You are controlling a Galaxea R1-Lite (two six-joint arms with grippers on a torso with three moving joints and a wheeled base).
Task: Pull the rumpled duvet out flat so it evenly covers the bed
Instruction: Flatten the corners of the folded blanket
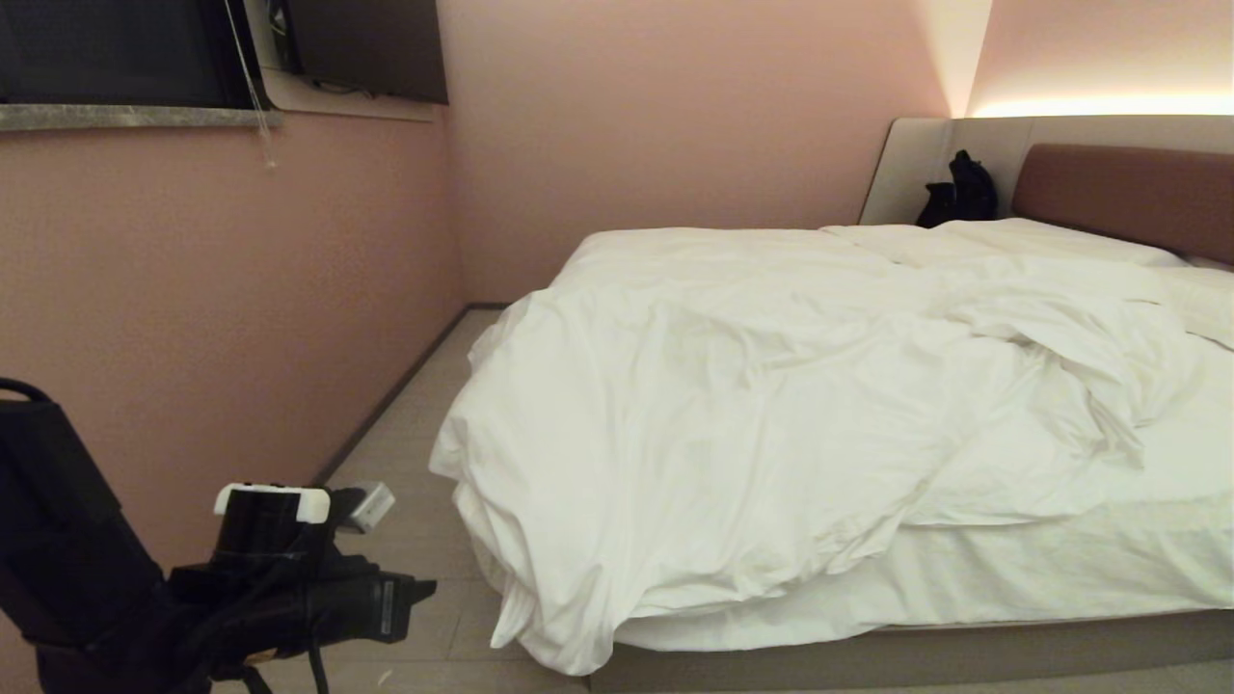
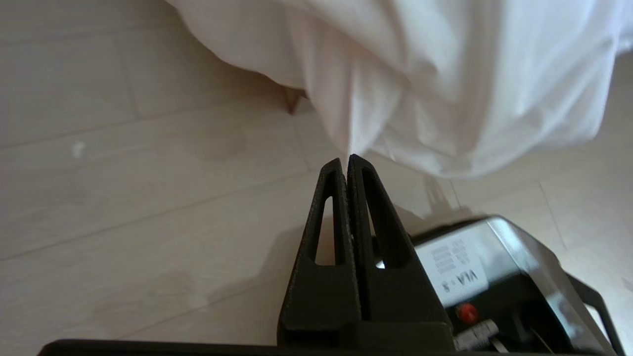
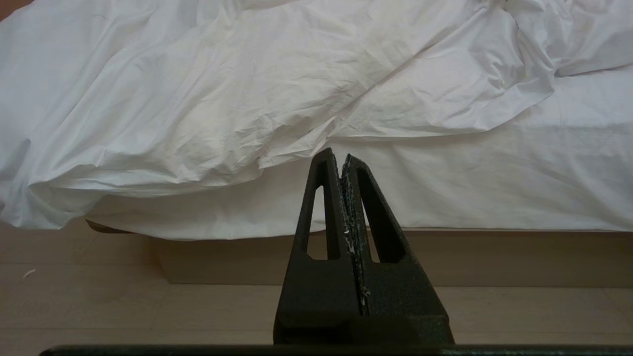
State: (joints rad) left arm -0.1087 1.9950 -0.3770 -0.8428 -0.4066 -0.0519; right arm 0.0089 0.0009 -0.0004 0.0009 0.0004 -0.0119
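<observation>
Duvet point(image 1: 771, 405) lies bunched across the bed point(image 1: 916, 655), one corner drooping to the floor point(image 1: 424, 540). You're approaching: left gripper point(image 2: 346, 160), jaws pressed together and empty, must spread and pinch that corner. Right gripper point(image 3: 341, 158) idles, jaws pressed together.

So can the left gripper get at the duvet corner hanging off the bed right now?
Probably yes: the left gripper, shut, points at the duvet corner hanging over bare floor, nothing between.
</observation>
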